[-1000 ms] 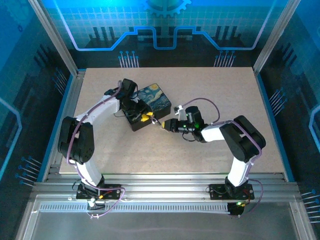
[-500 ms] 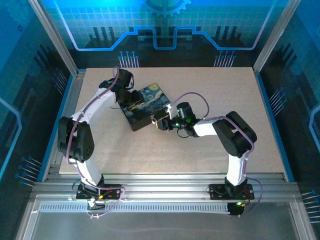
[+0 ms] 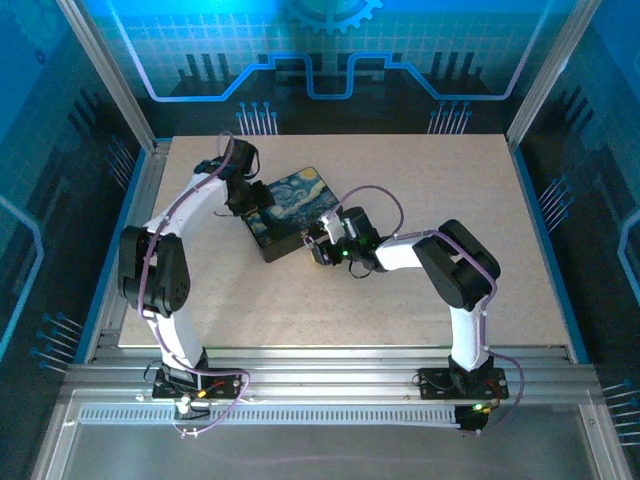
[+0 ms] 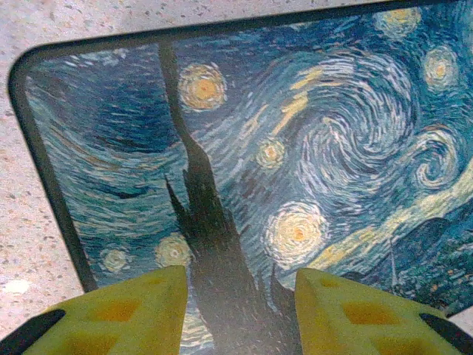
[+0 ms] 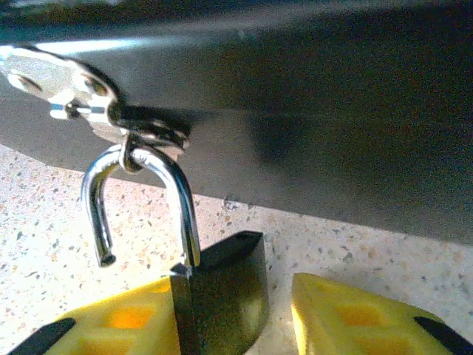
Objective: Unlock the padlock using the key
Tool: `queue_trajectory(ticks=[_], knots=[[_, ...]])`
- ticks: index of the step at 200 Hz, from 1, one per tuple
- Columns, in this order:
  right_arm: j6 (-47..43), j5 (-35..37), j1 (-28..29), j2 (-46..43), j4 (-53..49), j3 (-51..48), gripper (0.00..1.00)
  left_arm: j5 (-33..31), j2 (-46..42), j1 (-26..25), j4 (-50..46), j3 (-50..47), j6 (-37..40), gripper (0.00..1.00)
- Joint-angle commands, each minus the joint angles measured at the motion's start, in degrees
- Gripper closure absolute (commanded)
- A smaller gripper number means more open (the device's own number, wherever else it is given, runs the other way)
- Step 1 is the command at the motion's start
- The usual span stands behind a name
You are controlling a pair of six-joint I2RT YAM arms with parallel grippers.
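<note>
Right hand (image 5: 235, 307) is in tight on the padlock (image 5: 222, 285) now. The dark body sits between the two yellow fingers, hard against the left one, with a clear gap of desk (image 5: 355, 248) showing on the right-finger side. So the hand is part open and straddling the body, not clamped on it.

This is the line that matters. The padlock lies dead ahead of the right hand, and its long axis runs straight out from the fingers towards the box (image 5: 310, 81). The body is nearest the hand and the silvery shackle (image 5: 186, 211) points away, looped through the hasp ring (image 5: 144, 133) on the box's dark side wall. One leg of the shackle ends in open air (image 5: 107, 259), beside the body rather than in it, so my call is that this lock is already sprung. The underside of the body is hidden below the fingers, so I can't say where the key is.

The left hand (image 4: 240, 296) hovers over the painted lid (image 4: 310, 140) near the box's far corner, fingers apart and holding nothing. It is well away from the lock.

The right arm is clearly the nearer one. Any next move means working along that axis, with the shackle's hook as the pivot.
</note>
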Motion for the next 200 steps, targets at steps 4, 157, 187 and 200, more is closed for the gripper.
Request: queue_trajectory(ticks=[4, 157, 187, 200], knots=[[0.6, 3.4, 1.6, 1.3, 0.1, 0.6, 0.65, -1.8, 0.9, 0.4, 0.5, 0.1, 1.7, 0.57], [40.7, 21.6, 1.4, -5.2, 16.6, -5.4, 1.00, -0.6, -1.5, -5.0, 3.0, -9.9, -0.2, 0.65], [44.9, 17.9, -0.7, -4.2, 23.5, -6.1, 1.00, -1.1, -0.5, -5.4, 2.1, -9.9, 0.5, 0.66], [46.6, 15.8, -2.1, -4.1, 23.5, -6.1, 1.00, -1.6, -0.1, -5.4, 1.6, -9.6, 1.0, 0.66]])
